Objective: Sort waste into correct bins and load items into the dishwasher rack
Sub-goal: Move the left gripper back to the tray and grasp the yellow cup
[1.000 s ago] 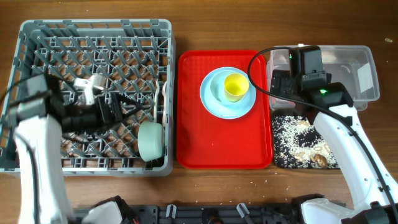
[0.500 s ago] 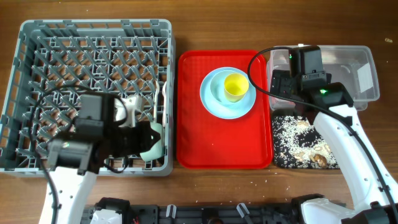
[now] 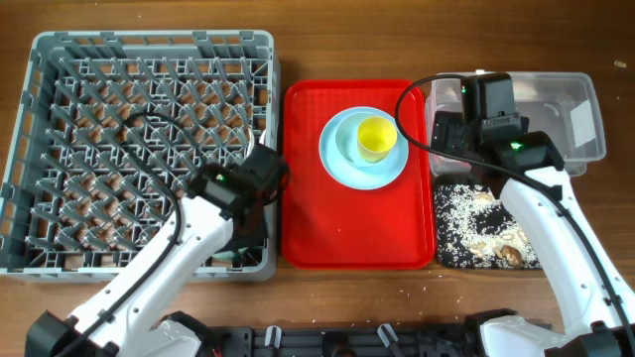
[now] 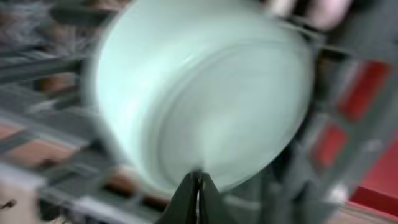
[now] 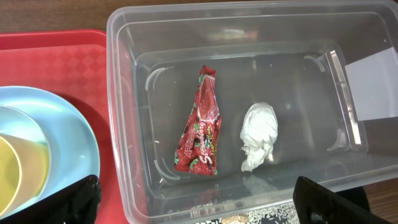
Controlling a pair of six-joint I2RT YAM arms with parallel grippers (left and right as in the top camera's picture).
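Left wrist view, blurred: the mint-green bowl (image 4: 205, 99) fills the frame, standing on edge in the dishwasher rack (image 3: 149, 40), lower right corner of that crate. The left gripper (image 4: 196, 186) sits at bottom centre, its tips pinched together on nothing. In the right wrist view, the right gripper (image 5: 196, 186) is spread wide and empty above the clear tub (image 5: 118, 93), where the red wrapper (image 5: 202, 124) and white paper wad (image 5: 260, 135) lie side by side.

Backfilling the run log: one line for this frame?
left gripper shut, at mint bowl in rack | right gripper open over clear tub | wrapper, paper wad in tub | plate, yellow cup stacked on red tray
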